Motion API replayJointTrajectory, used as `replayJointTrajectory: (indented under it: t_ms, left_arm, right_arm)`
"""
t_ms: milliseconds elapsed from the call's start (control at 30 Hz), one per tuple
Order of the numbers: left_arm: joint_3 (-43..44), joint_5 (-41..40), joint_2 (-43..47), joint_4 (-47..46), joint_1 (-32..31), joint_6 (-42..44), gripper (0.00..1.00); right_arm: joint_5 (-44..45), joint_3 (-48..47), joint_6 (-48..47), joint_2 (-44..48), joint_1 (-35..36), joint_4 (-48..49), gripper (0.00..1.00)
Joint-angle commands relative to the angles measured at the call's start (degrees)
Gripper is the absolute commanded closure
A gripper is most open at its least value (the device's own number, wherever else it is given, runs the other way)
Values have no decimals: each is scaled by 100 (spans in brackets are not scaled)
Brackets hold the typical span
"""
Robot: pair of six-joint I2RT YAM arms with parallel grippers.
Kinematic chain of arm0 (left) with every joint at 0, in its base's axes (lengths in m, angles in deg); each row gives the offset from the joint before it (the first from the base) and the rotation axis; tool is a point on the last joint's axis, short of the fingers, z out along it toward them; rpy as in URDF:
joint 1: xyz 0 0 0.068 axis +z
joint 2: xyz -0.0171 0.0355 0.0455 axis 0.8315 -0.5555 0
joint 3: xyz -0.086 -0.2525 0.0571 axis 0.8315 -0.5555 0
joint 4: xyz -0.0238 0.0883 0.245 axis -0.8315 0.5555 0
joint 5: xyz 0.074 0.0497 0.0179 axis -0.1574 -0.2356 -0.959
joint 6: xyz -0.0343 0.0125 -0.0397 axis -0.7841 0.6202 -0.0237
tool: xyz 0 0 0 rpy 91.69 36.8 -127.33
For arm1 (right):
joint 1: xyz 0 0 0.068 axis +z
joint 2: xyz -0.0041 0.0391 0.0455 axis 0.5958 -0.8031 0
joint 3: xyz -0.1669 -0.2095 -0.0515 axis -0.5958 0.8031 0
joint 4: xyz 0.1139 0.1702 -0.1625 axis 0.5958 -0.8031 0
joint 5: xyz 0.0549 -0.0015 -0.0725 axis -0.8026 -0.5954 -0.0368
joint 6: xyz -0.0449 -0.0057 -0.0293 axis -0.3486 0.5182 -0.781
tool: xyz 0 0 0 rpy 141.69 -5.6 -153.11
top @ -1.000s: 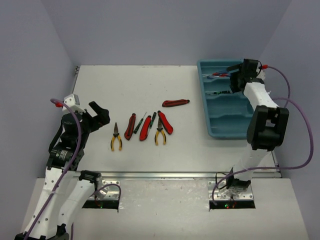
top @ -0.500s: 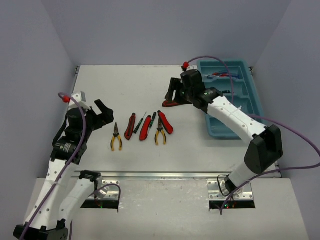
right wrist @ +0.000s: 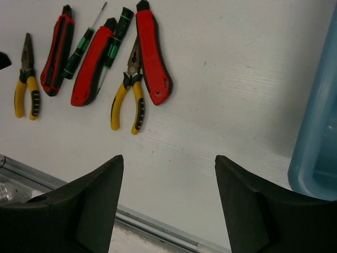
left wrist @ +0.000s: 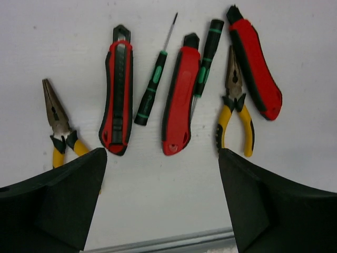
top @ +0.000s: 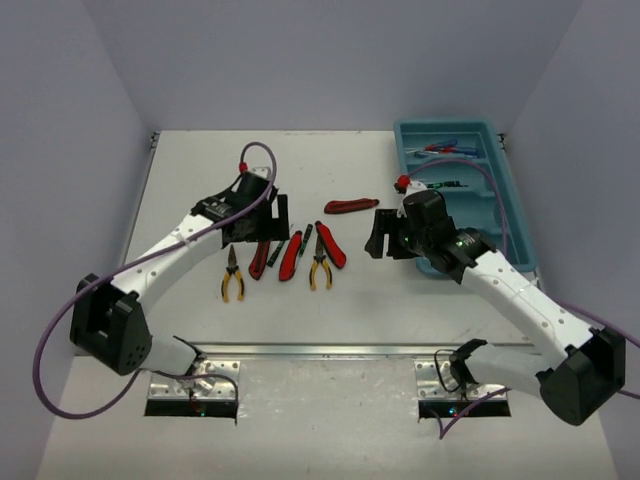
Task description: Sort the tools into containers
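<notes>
The left pincer (top: 268, 215) is held low over the worktop (top: 200, 170), its jaws parted wide and nothing gripped between them. In its wrist view the black fingers (left wrist: 52, 205) are seen at the lower corners, and a row of tools is laid out just ahead of their tips. Nearest the finger on the left of that view a pair of yellow-handled pliers (left wrist: 58, 126) is found. It is followed across the gap by a red utility knife (left wrist: 118, 97), a black-green screwdriver (left wrist: 152, 89), a second red knife (left wrist: 179, 97) and a second screwdriver (left wrist: 208, 52) lying against that knife. A second pair of pliers (left wrist: 234, 105) and a third red knife (left wrist: 255, 63) just beside it are placed ahead of the other finger.

The right pincer (top: 380, 235) is likewise spread open and empty, above bare worktop. The same row is seen ahead of it and off to its left. A fourth red knife (top: 351, 206) is left alone just beyond this pincer, apart from the row.

The teal tray (top: 445, 125) is set to the right of the right pincer and extends well beyond it. In its farthest compartment blue-handled screwdrivers (top: 440, 150) are held, and in the next compartment a dark tool (top: 440, 183) is seen, too small to be told.
</notes>
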Motion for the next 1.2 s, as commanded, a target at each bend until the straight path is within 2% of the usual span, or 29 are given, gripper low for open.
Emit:
replayJointTrajectory:
  t_ms: [0, 67, 100, 267, 433, 500, 900, 1167]
  left_arm:
    - [774, -414, -1092, 431, 19, 224, 36]
    - [905, -332, -1370, 367, 19, 255, 40]
    - [957, -158, -1414, 253, 19, 281, 47]
    - [1117, -209, -1874, 309, 19, 393, 52]
    - [922, -341, -2178, 197, 11, 395, 55]
    - [879, -360, -2271, 159, 11, 391, 61]
    - [778, -40, -2786, -22, 4, 330, 62]
    - [574, -163, -2956, -47, -104, 169, 84]
  right_arm:
    - [309, 394, -67, 699, -5, 95, 28]
    - [330, 531, -108, 908, -9, 105, 27]
    - [330, 627, -151, 1022, -9, 123, 27]
    - [219, 719, -235, 1060, 0, 148, 26]
    - [55, 841, -213, 1050, -8, 338, 26]
    - [-86, 866, -201, 1042, 0, 399, 26]
    - [-281, 884, -135, 974, -7, 562, 27]
    - [-312, 875, -126, 875, 0, 598, 28]
